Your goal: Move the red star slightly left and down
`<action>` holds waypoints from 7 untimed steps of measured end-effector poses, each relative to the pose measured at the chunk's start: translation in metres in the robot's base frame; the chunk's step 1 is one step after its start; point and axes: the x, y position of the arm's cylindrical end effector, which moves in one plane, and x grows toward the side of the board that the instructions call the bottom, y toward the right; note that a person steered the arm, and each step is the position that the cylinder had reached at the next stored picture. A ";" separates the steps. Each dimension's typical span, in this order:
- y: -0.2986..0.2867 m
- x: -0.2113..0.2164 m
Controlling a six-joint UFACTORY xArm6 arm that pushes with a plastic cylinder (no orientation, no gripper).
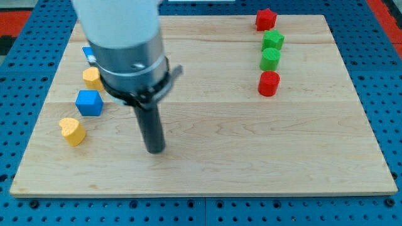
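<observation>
Up near the far right corner of the surface point(207, 163), almost at the top edge, sits the red star point(266, 19), heading a short column of blocks: a green star-like block point(272, 40) just below it, a green cylinder point(270, 59) under that, and a red cylinder point(269, 83) lowest. Over by the left edge lie a yellow heart-shaped block point(72, 130), a blue cube point(89, 102), a yellow block point(92, 77) and another blue block point(88, 53), half hidden behind the arm's pale housing. The tool is only a plain dark rod, with nothing to spread or press together, and it carries nothing; its lower end, what the rig calls my tip point(155, 150), rests left of the middle of the surface, well apart from the red star and closer to the left-hand group. The star looks small, rigid and light, the sort of thing that slides readily on smooth wood but may spin if nudged on one of its points. There is no grasping it; I would judge the push belongs on its upper right side, aimed through the middle, so it travels toward the left edge and the near edge. The green star-like block sits just beside it, so a push that heads too steeply down could shove that too.
</observation>
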 end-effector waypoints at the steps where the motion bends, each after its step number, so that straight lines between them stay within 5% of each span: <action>1: 0.070 -0.006; 3: 0.237 -0.109; 4: 0.267 -0.185; 7: 0.241 -0.357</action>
